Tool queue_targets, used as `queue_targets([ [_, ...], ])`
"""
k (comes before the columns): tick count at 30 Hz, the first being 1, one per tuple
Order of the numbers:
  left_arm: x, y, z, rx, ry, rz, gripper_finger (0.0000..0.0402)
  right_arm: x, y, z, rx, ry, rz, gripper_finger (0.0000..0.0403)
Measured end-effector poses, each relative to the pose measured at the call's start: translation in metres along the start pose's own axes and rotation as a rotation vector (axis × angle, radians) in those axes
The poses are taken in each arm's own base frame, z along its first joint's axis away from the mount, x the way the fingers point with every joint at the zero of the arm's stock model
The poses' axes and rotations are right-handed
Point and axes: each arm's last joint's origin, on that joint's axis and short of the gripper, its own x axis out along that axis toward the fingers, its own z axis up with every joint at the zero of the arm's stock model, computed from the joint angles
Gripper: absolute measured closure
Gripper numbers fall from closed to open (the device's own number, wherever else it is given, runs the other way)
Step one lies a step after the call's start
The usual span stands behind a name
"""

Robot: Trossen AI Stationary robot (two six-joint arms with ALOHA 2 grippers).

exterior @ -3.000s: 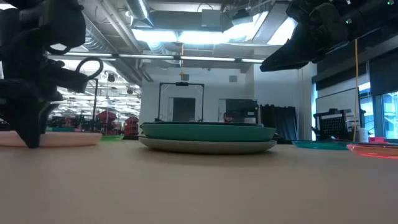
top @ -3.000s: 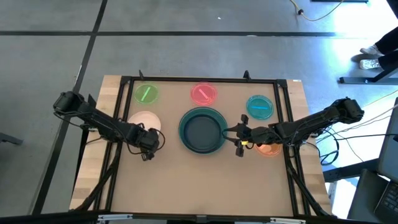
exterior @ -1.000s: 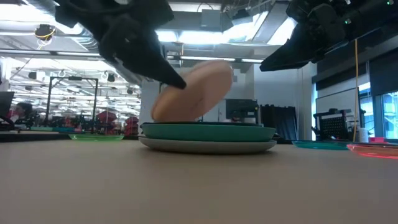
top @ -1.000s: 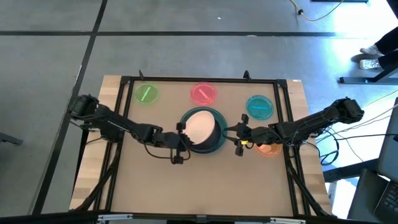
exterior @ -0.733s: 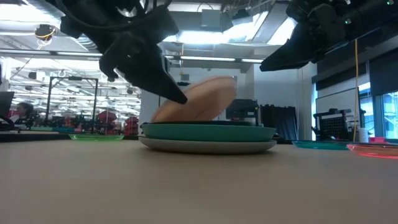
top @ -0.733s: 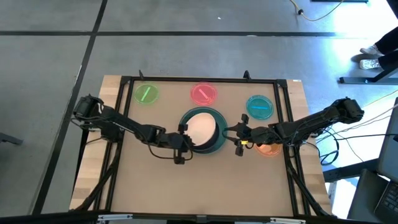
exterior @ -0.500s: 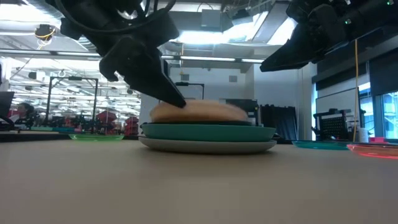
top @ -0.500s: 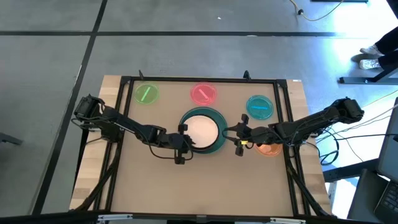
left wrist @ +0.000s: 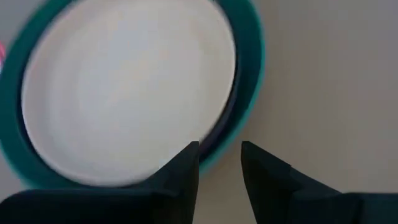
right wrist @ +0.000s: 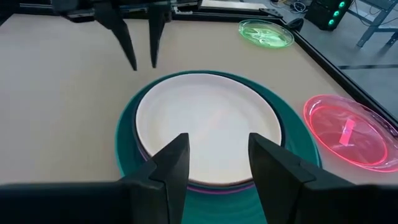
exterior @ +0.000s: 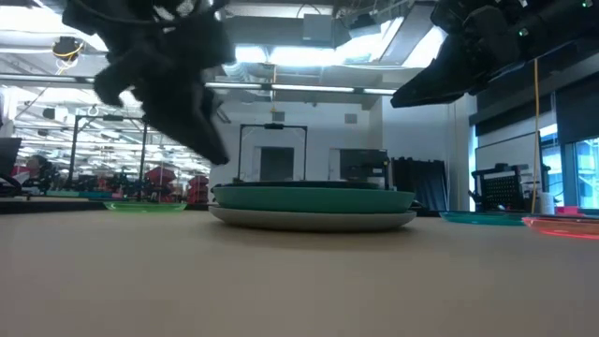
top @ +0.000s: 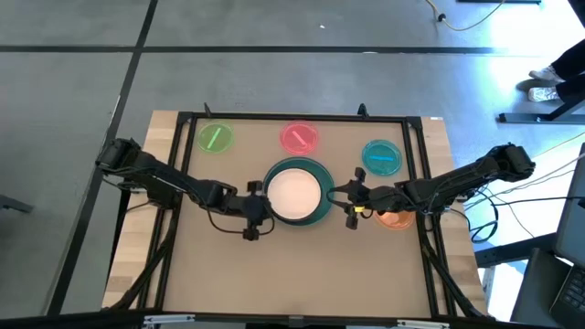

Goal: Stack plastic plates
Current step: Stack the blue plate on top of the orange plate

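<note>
Left gripper: nearest the table's front edge, just beside the near-left rim of the centre stack. Fingers spread with a clear gap, nothing between them; the left wrist view shows one tip over the stack's rim and the other over bare table. Judged as a release stance, raised clear of the rim so the plate can sit undisturbed.

Right gripper: hovers just beside the stack's right side, fingers parted, empty. It faces the stack across the table, judged to be waiting its turn.

Orange plate: lies under the right arm's wrist, mostly hidden; probably the right arm's next pick, being closest to it.

White plate: lies flat and centred on top of the stack, inside the larger rims. In the low view it does not rise above the rim, so it is seated, not tilted.

Centre stack: teal plate rim rings the white one; a thin darker edge shows between them in the right wrist view; a grey plate sits at the bottom in the low view. Large ones lowest gives a stable base.

Teal-blue plate: alone on the table, behind the right gripper, apart from the stack.

Green plate: far left, unstacked.

Pink plate: far centre, unstacked.

Progress: judged partway; four small plates remain out.
</note>
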Motion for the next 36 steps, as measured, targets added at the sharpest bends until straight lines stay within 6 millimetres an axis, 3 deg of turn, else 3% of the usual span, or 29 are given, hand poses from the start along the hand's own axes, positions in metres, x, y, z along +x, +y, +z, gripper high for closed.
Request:
queue_targets([
  [6,0.013,0.009,-0.012,-0.088,0.123,0.042,0.0290,0.000,0.000,0.000,0.001,-0.001,0.000,0.0246],
  [12,0.024,0.019,-0.006,-0.143,0.068,0.053,0.0290,0.000,0.000,0.000,0.001,-0.002,0.000,0.0246],
  [18,0.025,0.024,-0.004,-0.161,0.061,0.004,0.0290,0.000,0.000,0.000,0.001,-0.001,0.001,0.0246],
  [23,0.014,0.016,-0.007,-0.145,0.096,-0.046,0.0290,0.000,0.000,0.000,0.001,-0.001,0.006,0.0246],
  [30,-0.013,-0.009,0.007,-0.067,-0.152,-0.094,0.0290,-0.005,-0.003,0.019,-0.033,0.095,-0.076,0.0246],
  [36,-0.007,-0.025,-0.019,-0.024,-0.359,-0.175,0.0290,-0.012,-0.010,0.013,-0.057,0.297,-0.162,0.0246],
])
